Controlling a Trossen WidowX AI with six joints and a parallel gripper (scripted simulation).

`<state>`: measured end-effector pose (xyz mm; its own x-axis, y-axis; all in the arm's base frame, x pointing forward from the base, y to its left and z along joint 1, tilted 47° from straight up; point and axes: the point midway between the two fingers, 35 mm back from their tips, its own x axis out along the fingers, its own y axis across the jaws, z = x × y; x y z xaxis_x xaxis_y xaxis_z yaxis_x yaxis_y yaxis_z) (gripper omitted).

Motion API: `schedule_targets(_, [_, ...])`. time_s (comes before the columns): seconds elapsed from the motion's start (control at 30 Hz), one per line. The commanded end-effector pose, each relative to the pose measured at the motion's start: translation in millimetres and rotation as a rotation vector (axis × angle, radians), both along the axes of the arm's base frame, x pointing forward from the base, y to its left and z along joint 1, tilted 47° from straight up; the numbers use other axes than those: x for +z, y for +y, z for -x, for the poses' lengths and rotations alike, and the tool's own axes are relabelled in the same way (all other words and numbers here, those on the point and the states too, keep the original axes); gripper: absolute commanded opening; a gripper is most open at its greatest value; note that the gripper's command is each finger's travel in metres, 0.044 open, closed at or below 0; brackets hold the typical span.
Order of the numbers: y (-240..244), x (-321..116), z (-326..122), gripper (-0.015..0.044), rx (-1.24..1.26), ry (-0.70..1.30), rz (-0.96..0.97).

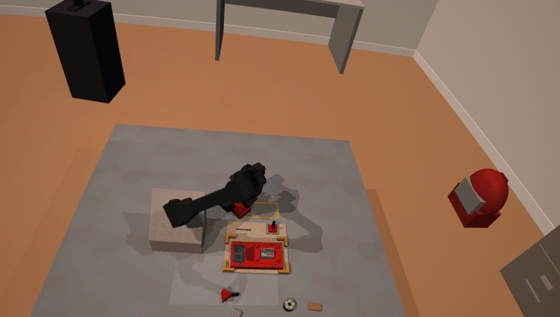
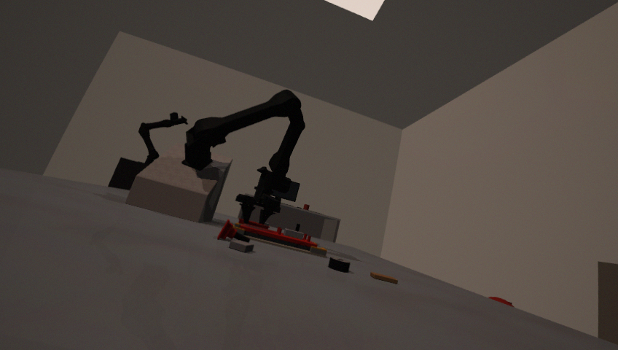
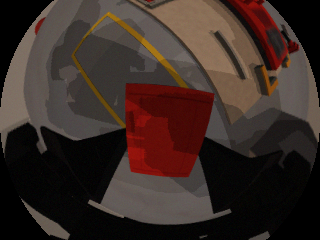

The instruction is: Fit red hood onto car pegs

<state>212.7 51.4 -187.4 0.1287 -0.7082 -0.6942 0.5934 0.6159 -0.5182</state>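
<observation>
The red hood (image 1: 240, 210) (image 3: 167, 132) lies on the table over one end of the yellow outline, partly under the arm in the top view. My gripper (image 2: 255, 222) (image 3: 164, 135) is low over it and shut on the hood: one finger meets each side, with the tips hidden by the red shell. The hood shows no clear lift. The red chassis (image 1: 245, 265) (image 2: 277, 236) sits in its jig (image 1: 255, 271), with the grey engine block (image 1: 267, 253) on deck and short red pegs around it. The holes in the hood cannot be made out.
A red piece with a black stem (image 1: 272, 226) and a thin bar (image 1: 243, 229) lie on the jig's back strip. A red cone-shaped piece (image 1: 224, 294), a round wheel (image 1: 289, 304), a tan block (image 1: 314, 306) and a grey block (image 1: 236, 313) lie in front.
</observation>
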Motion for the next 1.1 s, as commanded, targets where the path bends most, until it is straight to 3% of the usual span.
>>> schedule_targets(0.0, [0.2,0.2,0.0,0.0288,0.000,0.000,0.000])
schedule_targets(0.07, [0.2,0.2,0.0,0.0275,0.000,0.000,0.000])
schedule_targets(0.43, [14.3,13.3,2.5,0.0000,0.000,0.000,-0.002])
schedule_targets(1.07, [65.8,62.1,11.8,0.0000,0.000,0.001,-0.006])
